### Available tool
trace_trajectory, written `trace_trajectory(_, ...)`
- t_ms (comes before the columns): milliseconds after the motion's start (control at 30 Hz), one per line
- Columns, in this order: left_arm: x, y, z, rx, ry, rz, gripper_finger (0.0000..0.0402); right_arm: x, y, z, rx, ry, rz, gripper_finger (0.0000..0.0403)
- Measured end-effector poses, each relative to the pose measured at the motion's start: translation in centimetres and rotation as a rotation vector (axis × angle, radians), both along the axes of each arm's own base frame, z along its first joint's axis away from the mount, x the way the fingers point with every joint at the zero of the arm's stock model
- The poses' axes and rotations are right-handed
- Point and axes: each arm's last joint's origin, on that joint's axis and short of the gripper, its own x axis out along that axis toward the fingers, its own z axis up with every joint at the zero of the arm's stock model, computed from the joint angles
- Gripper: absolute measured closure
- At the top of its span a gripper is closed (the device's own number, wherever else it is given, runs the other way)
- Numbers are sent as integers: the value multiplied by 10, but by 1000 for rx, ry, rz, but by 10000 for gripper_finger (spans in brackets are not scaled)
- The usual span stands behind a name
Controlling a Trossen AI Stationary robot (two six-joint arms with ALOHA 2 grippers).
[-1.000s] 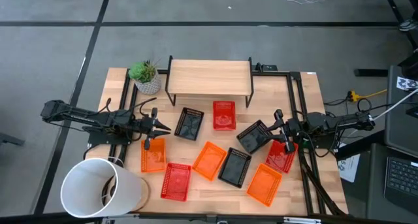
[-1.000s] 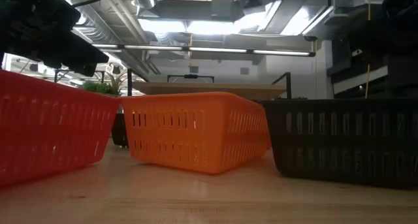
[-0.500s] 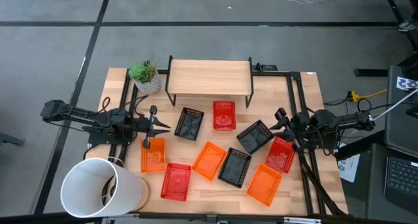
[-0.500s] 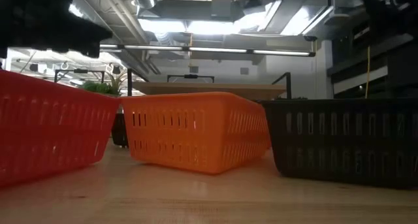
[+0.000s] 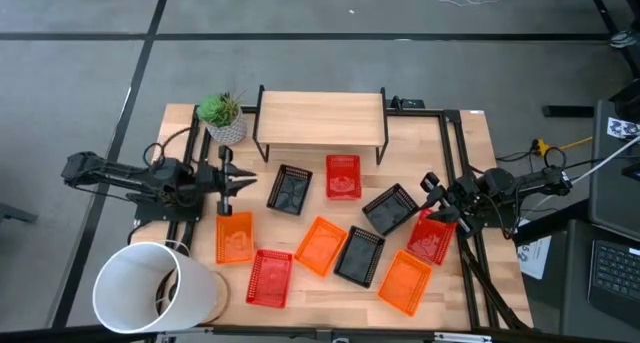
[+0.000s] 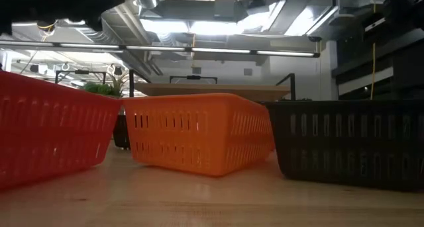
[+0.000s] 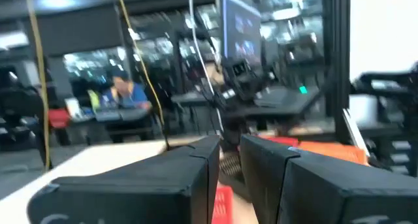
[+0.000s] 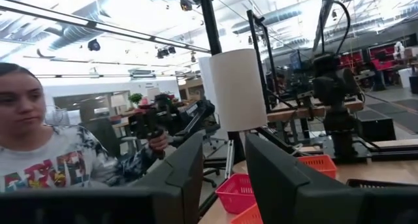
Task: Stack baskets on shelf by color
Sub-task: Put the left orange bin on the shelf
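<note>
Several baskets lie scattered on the tabletop in front of the shelf (image 5: 322, 118). They include orange ones (image 5: 235, 236) (image 5: 320, 245) (image 5: 405, 281), red ones (image 5: 343, 176) (image 5: 430, 235) (image 5: 268, 278) and black ones (image 5: 290, 188) (image 5: 390, 208) (image 5: 358, 255). The shelf top is bare. My left gripper (image 5: 245, 180) (image 7: 230, 145) hangs above the table's left side, beyond the left orange basket; its fingers stand a narrow gap apart with nothing between them. My right gripper (image 5: 428, 195) (image 8: 224, 142) hangs open at the right, over the red and black baskets there.
A large white bucket (image 5: 150, 288) stands at the near left corner. A potted plant (image 5: 222, 118) sits left of the shelf. Black frame rails (image 5: 450, 153) run along both sides of the table. A person (image 8: 39, 152) sits beyond the table's near side.
My left gripper has risen from just above the left orange basket's far end and tipped its fingers upward. My right gripper has tipped up and rolled, staying over the right-hand baskets. No basket has moved.
</note>
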Motion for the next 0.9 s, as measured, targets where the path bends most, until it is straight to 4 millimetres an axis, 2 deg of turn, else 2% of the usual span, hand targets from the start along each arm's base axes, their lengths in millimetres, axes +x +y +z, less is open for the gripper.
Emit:
trace_trajectory(100, 14, -2, 13, -32, 154, -11, 344, 0, 0, 0, 1, 1, 0, 286)
trace_trajectory(200, 29, -4, 19, -57, 398, -37, 344, 0, 0, 0, 35, 18, 13, 286)
trace_trajectory(333, 33, -9, 30, -84, 800, -155, 344, 0, 0, -1, 78, 52, 30, 286)
trace_trajectory(433, 33, -12, 37, -88, 1009, -163, 344, 1, 0, -3, 86, 74, 34, 286)
trace_trajectory(567, 32, -14, 39, -122, 1140, -146, 344, 1, 0, -3, 103, 84, 40, 286)
trace_trajectory(767, 32, -14, 11, -186, 1334, -102, 344, 2, 0, -5, 100, 107, 39, 286)
trace_trajectory(900, 38, -15, 4, -213, 1370, -86, 344, 2, 1, -8, 115, 153, 44, 286)
